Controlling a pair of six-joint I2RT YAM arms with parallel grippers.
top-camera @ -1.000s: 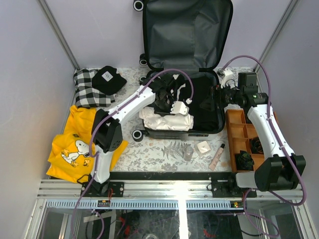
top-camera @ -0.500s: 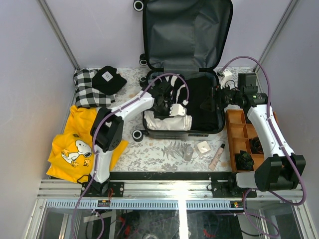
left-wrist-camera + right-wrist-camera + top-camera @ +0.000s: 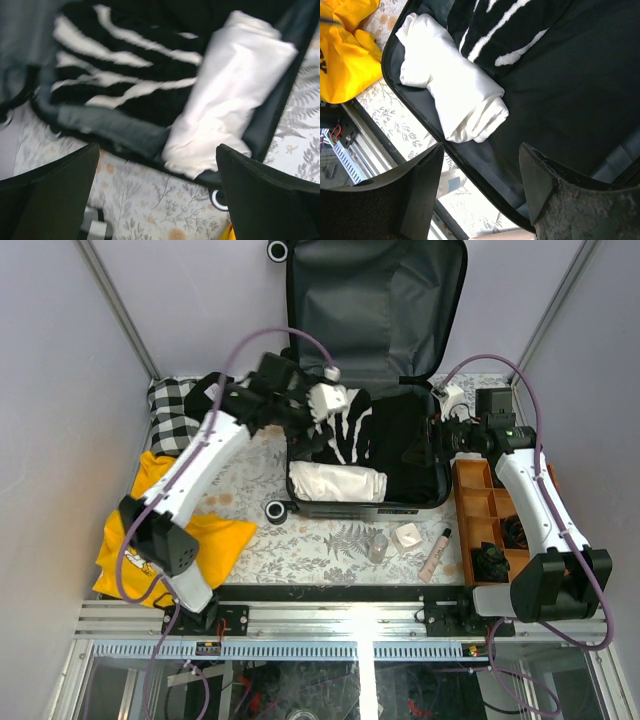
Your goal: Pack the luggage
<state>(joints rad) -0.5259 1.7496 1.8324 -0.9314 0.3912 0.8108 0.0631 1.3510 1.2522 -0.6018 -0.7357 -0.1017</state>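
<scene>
While luggage (image 3: 375, 310) lies open, left gripper (image 3: 157, 147) spread empty — right gripper (image 3: 481, 150) likewise, holding nothing.

The luggage (image 3: 330, 502) is laid open. Its black-rimmed base (image 3: 436, 480) is set flat, and its lid (image 3: 375, 320) is stood upright behind, with the grey fabric lining turned forward. White-and-black wheels (image 3: 273, 508) are seen at its left corners. Its left rim is found just below the left gripper (image 3: 157, 155), and its right half is spread beneath the right gripper (image 3: 480, 150).
</scene>
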